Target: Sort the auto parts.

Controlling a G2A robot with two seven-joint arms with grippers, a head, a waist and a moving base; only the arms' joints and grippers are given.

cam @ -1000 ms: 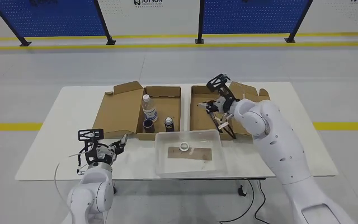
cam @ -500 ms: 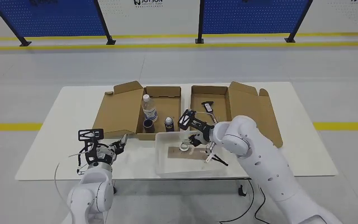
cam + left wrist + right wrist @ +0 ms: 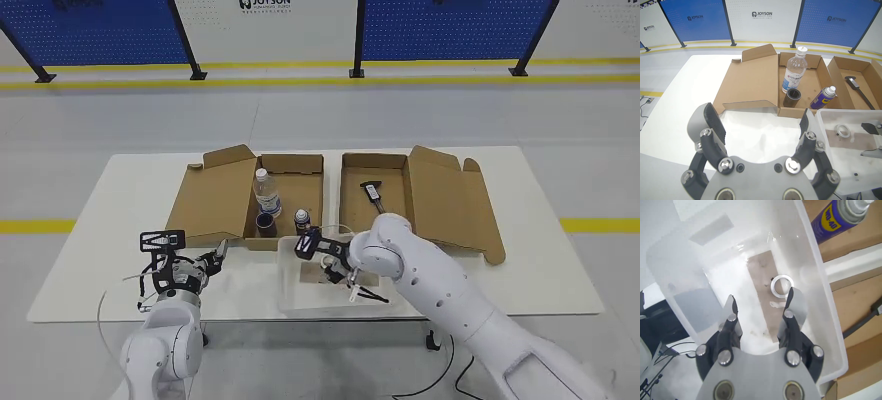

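Silver ring (image 3: pixel 782 285) lies beside the right tool (image 3: pixel 762 294), partly open, tilted into the bin (image 3: pixel 816 256).

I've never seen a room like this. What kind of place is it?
Probably a robot test hall or workshop: blue partition panels, yellow floor lines, and a white table holding cardboard boxes.

We see a bright, evenly lit hall, with soft light coming from overhead. The white table (image 3: pixel 120 230) glows almost without shadow. Only a faint, soft-edged shade lies along the near edge of the left cardboard box (image 3: pixel 753 83). Small white glints sit on the wall of the clear bin (image 3: pixel 806 256). In the left wrist view the barrier posts (image 3: pixel 728 22) lean outward and the table's edge bows.
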